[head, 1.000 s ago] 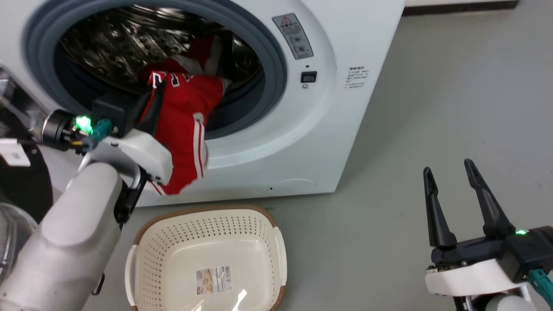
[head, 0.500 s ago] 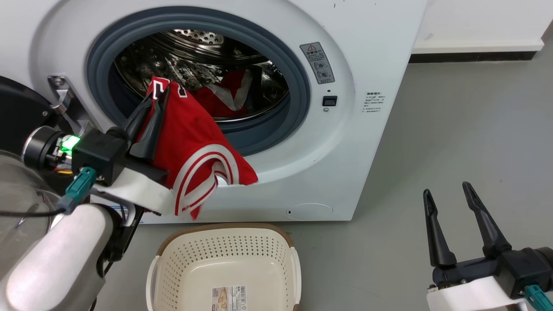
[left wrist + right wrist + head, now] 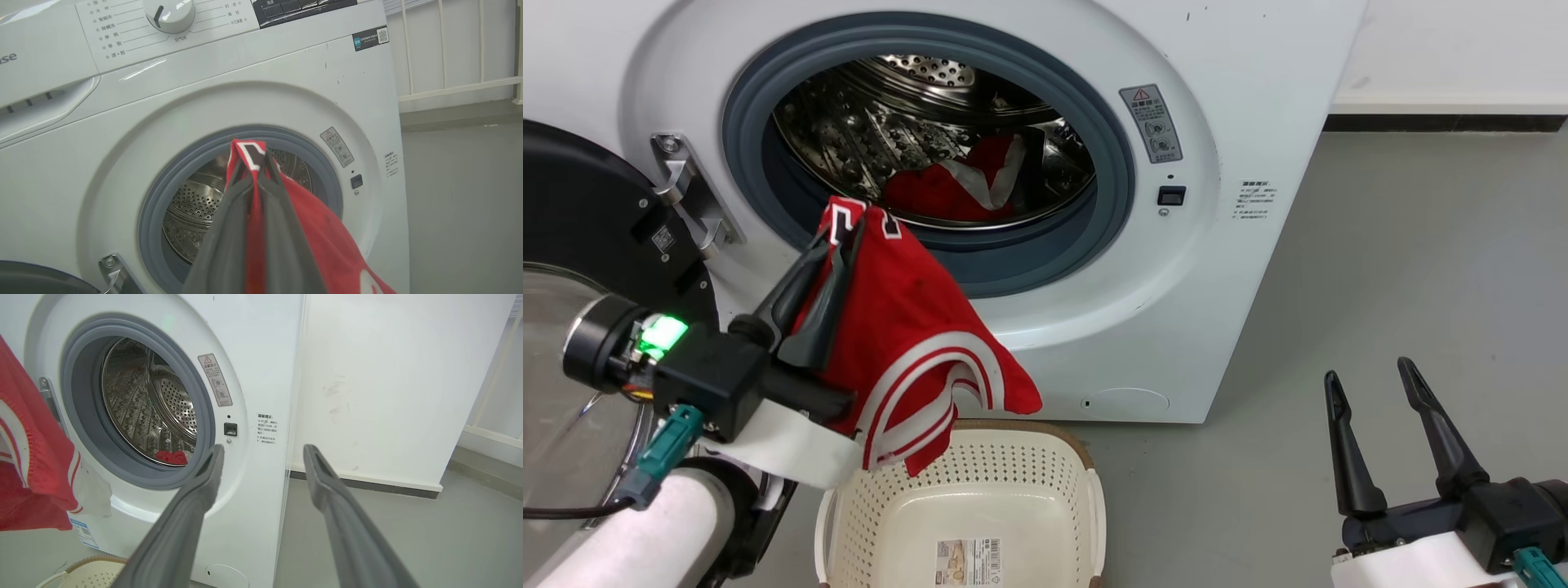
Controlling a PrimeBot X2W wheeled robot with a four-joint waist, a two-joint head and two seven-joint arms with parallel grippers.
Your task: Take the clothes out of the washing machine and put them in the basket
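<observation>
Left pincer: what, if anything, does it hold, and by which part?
The left pincer holds a red jersey, pinched by a bunched fold at its lettered edge.

Shiny st. steel drum (image 3: 849, 139), cloth jersey (image 3: 907, 318), matt plastic basket (image 3: 1021, 478)

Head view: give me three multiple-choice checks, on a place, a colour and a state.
1. Where is the jersey relative to the washer?
A) fully inside it
B) outside it, hanging above the basket
C) lying flat in the basket
2. Jersey's trim colour?
A) blue
B) white
C) yellow
3. Right gripper's state?
A) open, empty
B) shut on cloth
C) shut, empty
Answers: 1 B, the left gripper holds it clear of the opening, hem over the basket. 2 B, white bands edge the red cloth. 3 A, its jaws stand apart with nothing between.
</observation>
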